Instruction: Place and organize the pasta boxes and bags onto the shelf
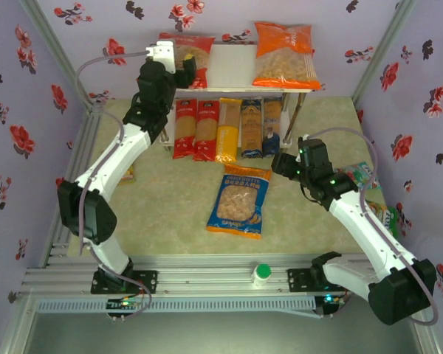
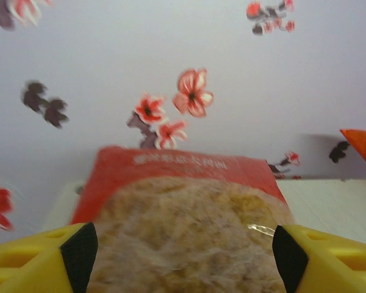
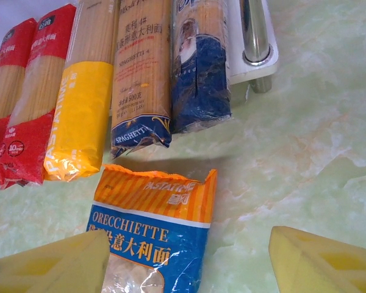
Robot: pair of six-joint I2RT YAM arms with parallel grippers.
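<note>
On the shelf's (image 1: pixel 232 65) top board the red bag (image 1: pixel 183 50) lies at the left and the orange bag (image 1: pixel 284 53) at the right. My left gripper (image 1: pixel 190 72) hangs at the red bag's near edge. Its jaws stand open and wide, one on each side of the red bag (image 2: pixel 183 207), which rests on the white board (image 2: pixel 329 204). Five pasta boxes (image 1: pixel 225 129) lie side by side under the shelf: two red (image 3: pixel 24 97), one yellow (image 3: pixel 85 104), one tan, one dark blue (image 3: pixel 171 73). The blue bag (image 1: pixel 240 200) lies flat on the table. My right gripper (image 1: pixel 279 164) hovers open above that bag (image 3: pixel 158 226), holding nothing.
A shiny shelf leg (image 3: pixel 255 30) stands just right of the dark blue pack. A green-capped bottle (image 1: pixel 261 274) sits on the near rail. Small packets (image 1: pixel 369 184) lie by the right wall and another (image 1: pixel 127 175) by the left arm. Flowered walls close in three sides.
</note>
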